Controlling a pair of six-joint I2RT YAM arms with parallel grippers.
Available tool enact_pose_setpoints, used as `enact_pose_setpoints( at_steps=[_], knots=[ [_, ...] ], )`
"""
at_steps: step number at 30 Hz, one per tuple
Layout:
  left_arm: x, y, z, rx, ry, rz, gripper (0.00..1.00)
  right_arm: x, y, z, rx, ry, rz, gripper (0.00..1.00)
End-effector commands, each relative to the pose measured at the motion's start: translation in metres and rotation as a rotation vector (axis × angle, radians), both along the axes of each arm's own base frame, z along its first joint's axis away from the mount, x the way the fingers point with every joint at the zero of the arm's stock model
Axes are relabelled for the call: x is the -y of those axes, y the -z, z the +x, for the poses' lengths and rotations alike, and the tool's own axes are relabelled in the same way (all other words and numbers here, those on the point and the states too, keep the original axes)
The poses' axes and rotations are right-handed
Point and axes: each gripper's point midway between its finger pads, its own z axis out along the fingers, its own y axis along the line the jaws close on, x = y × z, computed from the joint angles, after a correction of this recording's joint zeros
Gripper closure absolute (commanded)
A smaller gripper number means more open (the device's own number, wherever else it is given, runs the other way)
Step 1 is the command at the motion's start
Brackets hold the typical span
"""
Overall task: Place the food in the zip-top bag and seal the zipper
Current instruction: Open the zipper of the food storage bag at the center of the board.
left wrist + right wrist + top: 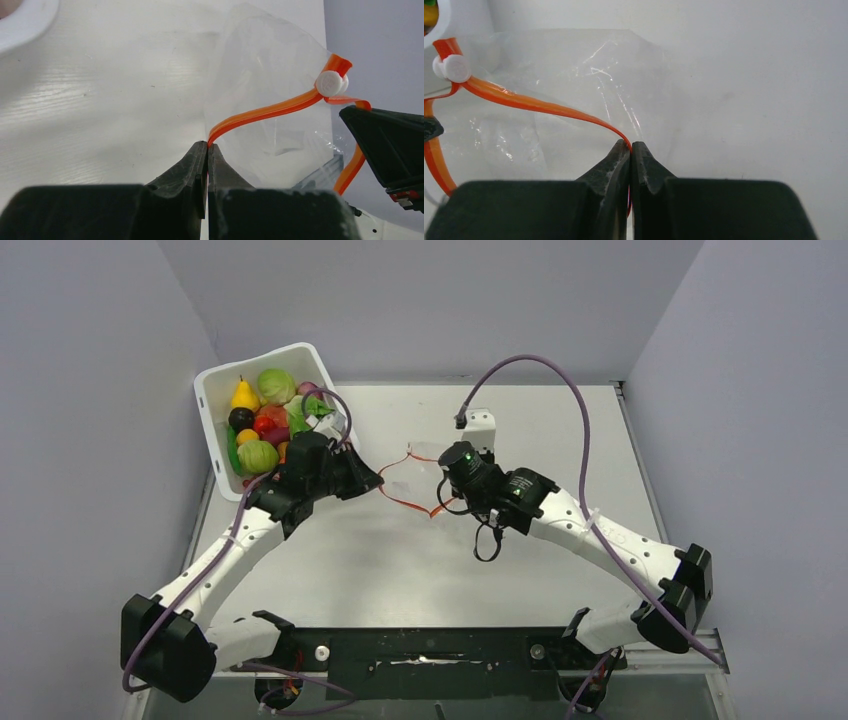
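From above there are two arms, one white tub (213,380) and one clear bag (412,483). The tub sits at the table's (400,570) far left corner and holds all the toy food (264,422). That includes two ruffled green heads, one yellow pear shape and one dark round piece; the rest overlap too much to count. The bag lies mid-table between the two grippers with its mouth spread into a loop of orange zipper (404,504). The left gripper (377,483) is at the loop's left end and the right gripper (439,503) at its right end. No food is in the bag.

In the left wrist view the left fingers are pinched tight on the orange strip, which rises from their tips and runs right to one white slider (331,83). The clear film bulges behind it, and the right gripper's black tip shows at the right edge.

In the right wrist view the right fingers are likewise clamped together on the strip. It curves away left to the same slider, with the film spread out beyond.
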Motion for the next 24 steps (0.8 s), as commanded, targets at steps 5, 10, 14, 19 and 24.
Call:
enact_pose_setpoints(
  at_steps=[5, 10, 14, 19, 24],
  knots=[
    [0.024, -0.059, -0.012, 0.174, 0.129, -0.196, 0.78, -0.039, -0.027, -0.006, 0.060, -0.119, 0.240, 1.00],
    [0.035, -0.081, -0.024, 0.258, 0.191, -0.350, 0.48, -0.056, -0.028, -0.009, 0.060, -0.161, 0.309, 1.00],
    [0.038, -0.075, -0.022, 0.253, 0.190, -0.376, 0.32, -0.067, -0.029, -0.009, 0.069, -0.176, 0.329, 1.00],
    [0.049, -0.068, -0.027, 0.210, 0.256, -0.381, 0.27, -0.077, -0.029, -0.007, 0.077, -0.176, 0.337, 1.00],
    [0.053, -0.062, -0.022, 0.191, 0.235, -0.397, 0.26, -0.088, -0.030, -0.007, 0.074, -0.191, 0.337, 1.00]
  ],
)
